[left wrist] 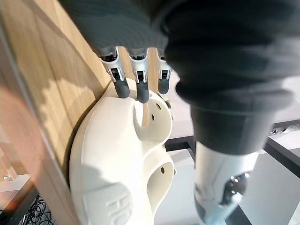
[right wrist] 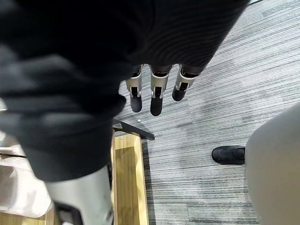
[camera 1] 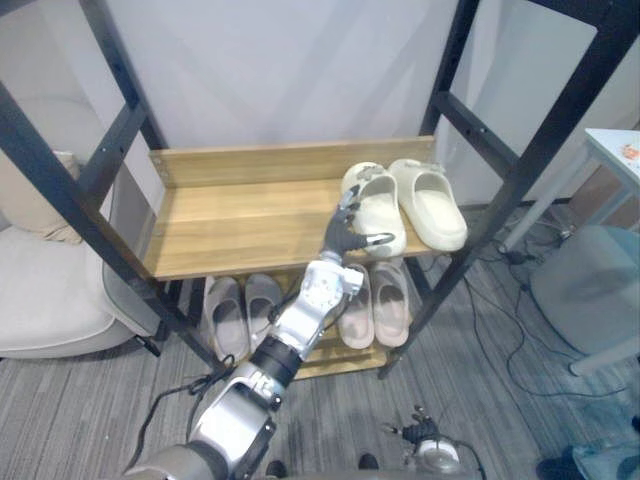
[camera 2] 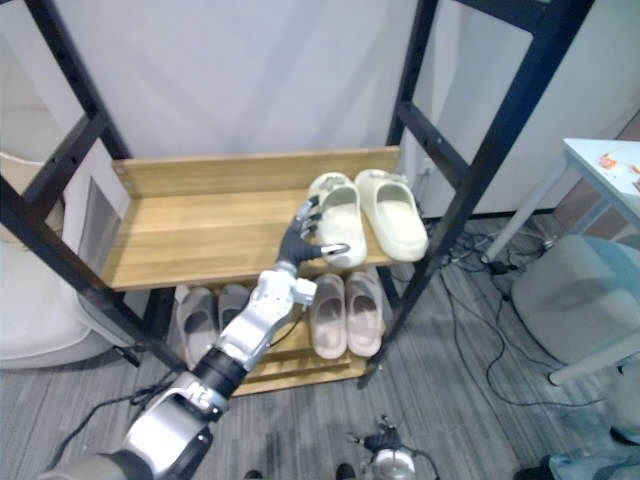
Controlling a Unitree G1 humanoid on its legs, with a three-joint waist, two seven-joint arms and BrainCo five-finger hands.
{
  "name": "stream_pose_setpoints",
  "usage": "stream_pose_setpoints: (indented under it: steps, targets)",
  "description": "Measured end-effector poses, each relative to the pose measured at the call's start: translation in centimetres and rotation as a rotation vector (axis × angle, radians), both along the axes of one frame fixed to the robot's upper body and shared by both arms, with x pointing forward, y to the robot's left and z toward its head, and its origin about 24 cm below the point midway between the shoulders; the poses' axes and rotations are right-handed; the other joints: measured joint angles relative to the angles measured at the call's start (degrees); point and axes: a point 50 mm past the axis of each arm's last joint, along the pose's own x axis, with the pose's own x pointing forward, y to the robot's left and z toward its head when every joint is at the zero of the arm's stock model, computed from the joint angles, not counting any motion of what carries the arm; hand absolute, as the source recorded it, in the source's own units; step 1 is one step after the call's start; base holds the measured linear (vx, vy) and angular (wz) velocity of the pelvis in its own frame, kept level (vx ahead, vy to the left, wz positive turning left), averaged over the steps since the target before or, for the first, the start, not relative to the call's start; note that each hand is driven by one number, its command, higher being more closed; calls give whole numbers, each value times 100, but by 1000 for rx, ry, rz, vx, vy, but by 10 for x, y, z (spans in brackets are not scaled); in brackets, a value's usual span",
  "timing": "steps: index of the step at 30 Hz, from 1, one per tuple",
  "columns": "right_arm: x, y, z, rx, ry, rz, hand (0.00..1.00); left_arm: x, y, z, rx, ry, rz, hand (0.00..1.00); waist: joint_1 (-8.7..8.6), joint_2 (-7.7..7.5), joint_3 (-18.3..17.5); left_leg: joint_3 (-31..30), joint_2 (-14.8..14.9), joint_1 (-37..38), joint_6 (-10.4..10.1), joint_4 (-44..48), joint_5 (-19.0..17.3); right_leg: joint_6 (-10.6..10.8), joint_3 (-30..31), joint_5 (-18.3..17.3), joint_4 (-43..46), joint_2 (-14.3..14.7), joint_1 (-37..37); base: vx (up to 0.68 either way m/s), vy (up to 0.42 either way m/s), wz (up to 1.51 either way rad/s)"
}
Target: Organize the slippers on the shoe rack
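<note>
Two cream slippers stand side by side at the right end of the rack's upper wooden shelf (camera 1: 240, 225). My left hand (camera 1: 345, 235) reaches up from below and is open, its straight fingers (left wrist: 123, 86) resting on the rim of the left cream slipper (camera 1: 378, 212), thumb apart. The right cream slipper (camera 1: 430, 203) lies just beside it, untouched. On the lower shelf sit a grey pair (camera 1: 243, 312) and a pinkish pair (camera 1: 377, 305). My right hand (camera 1: 430, 447) hangs low over the carpet, open, fingers (right wrist: 156, 101) straight and holding nothing.
The rack's black metal frame (camera 1: 520, 170) slants up on both sides of the shelves. A pale cushioned seat (camera 1: 50, 290) stands at the left. A white table (camera 1: 615, 150) and a grey round stool (camera 1: 590, 290) stand at the right, with cables on the carpet.
</note>
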Motion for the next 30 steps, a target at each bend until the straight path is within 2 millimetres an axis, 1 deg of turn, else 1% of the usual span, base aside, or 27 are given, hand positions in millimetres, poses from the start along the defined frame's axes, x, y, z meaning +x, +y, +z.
stream_pose_setpoints:
  steps: [13,15,19,21,23,28,30]
  targets:
    - [0,-1,0,-1,0,-7,0,4,2,-2,-7,13,16,0,-1,3,-1,20,2,42,-13,0,-10,-10,10,-12,-3,1,-3,-15,-3,-1]
    - [0,0,0,0,0,-7,0,4,-1,-2,-77,46,6,0,1,2,-1,-26,-5,42,-12,0,-9,0,-44,-19,-1,-8,22,0,0,9]
    - [1,1,0,4,-3,-8,0,5,-8,-1,-102,70,-13,0,14,3,-1,-62,-16,45,-6,0,-3,4,-79,-22,0,-20,44,0,0,6]
    - [2,3,0,8,-5,-14,0,2,-19,-1,-113,86,-51,0,16,5,-8,-67,-18,53,2,3,2,5,-72,-22,22,-50,78,0,0,0]
    - [1,2,0,9,-4,-20,0,0,-26,0,-122,91,-64,0,39,14,-13,-75,-19,46,6,3,6,19,-72,-46,95,-53,47,0,0,0]
    - [-2,2,0,18,-1,-37,0,-1,-28,0,-107,88,-77,0,52,21,-18,-63,-60,36,47,1,25,51,-44,-85,254,-104,-43,-43,12,-1]
    - [-3,2,-1,18,1,-38,0,1,-30,6,-100,73,-87,0,52,23,-36,-57,-95,7,69,1,10,66,-26,-142,401,-136,-138,-50,22,0]
